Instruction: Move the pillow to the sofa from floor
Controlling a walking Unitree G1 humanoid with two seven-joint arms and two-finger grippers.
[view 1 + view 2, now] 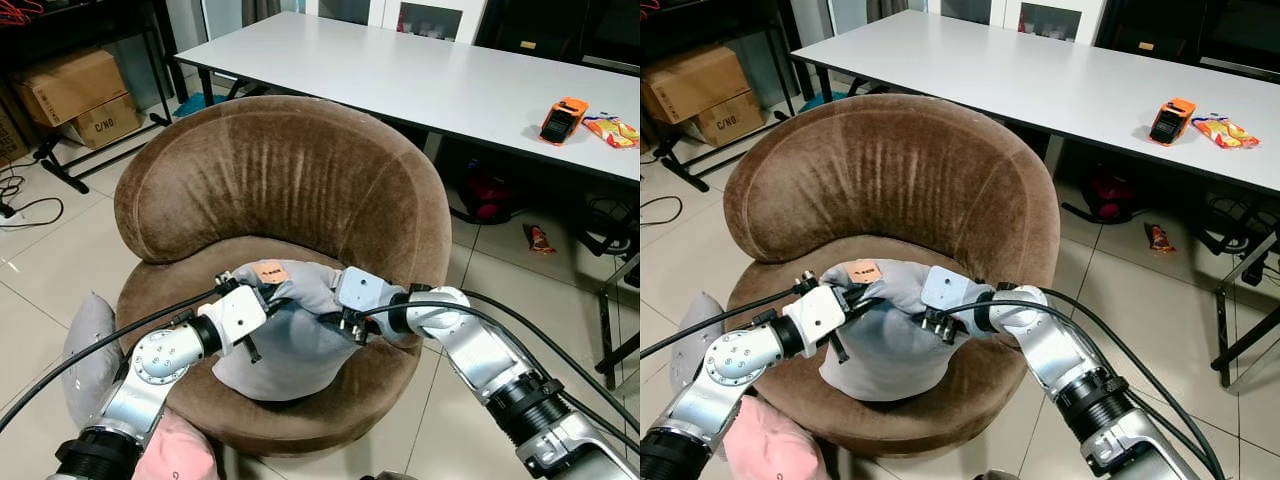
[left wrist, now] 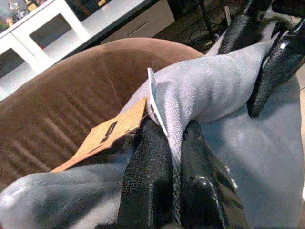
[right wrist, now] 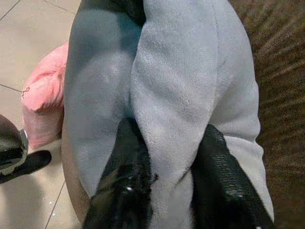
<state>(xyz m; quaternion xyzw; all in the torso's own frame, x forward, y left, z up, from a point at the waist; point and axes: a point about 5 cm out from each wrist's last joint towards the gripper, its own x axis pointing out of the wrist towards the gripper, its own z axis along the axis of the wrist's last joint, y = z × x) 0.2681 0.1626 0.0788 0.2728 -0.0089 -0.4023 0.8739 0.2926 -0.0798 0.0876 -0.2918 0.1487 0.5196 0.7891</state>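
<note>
I have the grey pillow point(image 1: 290, 340), soft plush with an orange tag whose print I can't read, resting on the seat of the round brown velvet sofa point(image 1: 290, 180). My left gripper point(image 2: 169, 157) has its jaws pinched on a fold by the tag at 9 o'clock of the pillow; my right gripper point(image 3: 167, 162) jaws clamp a fold at 3 o'clock. One pink pillow point(image 3: 43, 102) lies on the tiled floor point(image 1: 60, 260). Cardboard box point(image 1: 105, 120) at 10 o'clock reads "C/NO"
</note>
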